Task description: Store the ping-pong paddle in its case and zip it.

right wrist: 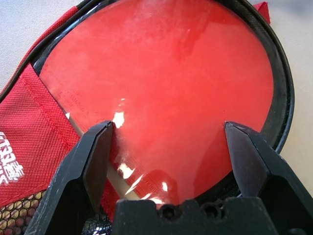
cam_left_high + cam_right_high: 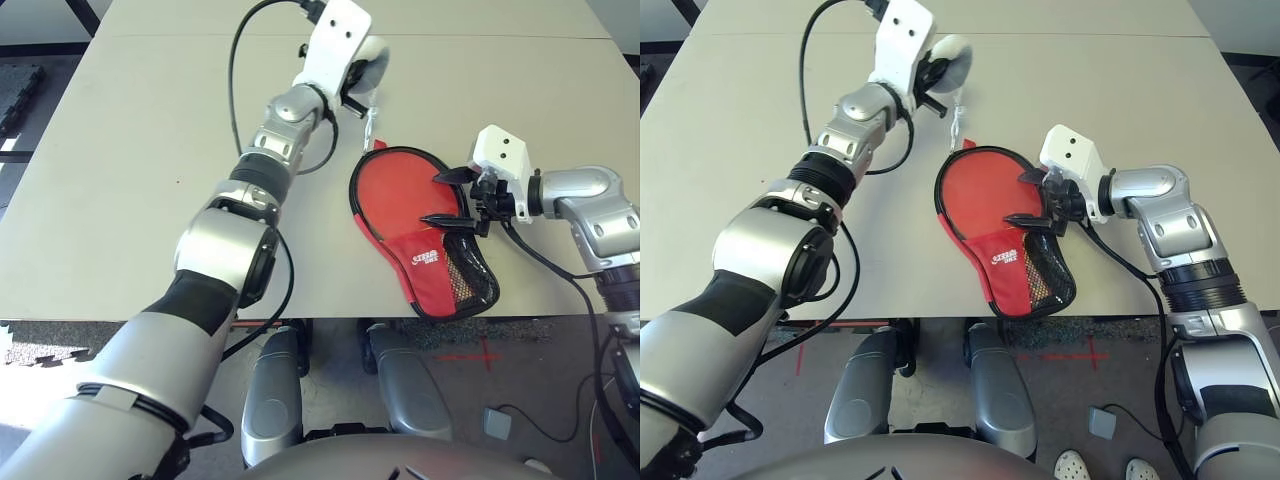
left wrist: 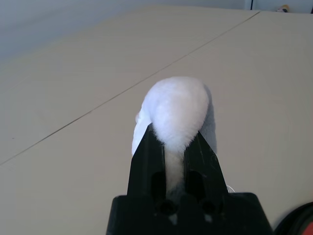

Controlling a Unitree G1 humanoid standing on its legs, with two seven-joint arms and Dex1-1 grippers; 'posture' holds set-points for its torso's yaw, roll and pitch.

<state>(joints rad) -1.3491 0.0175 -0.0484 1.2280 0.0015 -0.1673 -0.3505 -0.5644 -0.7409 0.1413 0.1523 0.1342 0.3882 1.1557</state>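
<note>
The red case (image 2: 430,265) lies open on the table near its front edge, its white logo and mesh pocket at the near end. The ping-pong paddle (image 1: 161,73) rests inside it, its round red face (image 2: 400,185) up and ringed by the black zipper edge; the handle is hidden under the case's fabric. My right gripper (image 2: 432,198) is open, its two fingers spread just over the paddle face from the right side. My left gripper (image 3: 176,142) is raised over the table beyond the case, shut on a white fluffy plush thing.
The beige table (image 2: 150,150) stretches wide to the left and behind the case. The case's near end hangs slightly over the table's front edge (image 2: 330,318). A black cable (image 2: 237,70) loops along my left arm.
</note>
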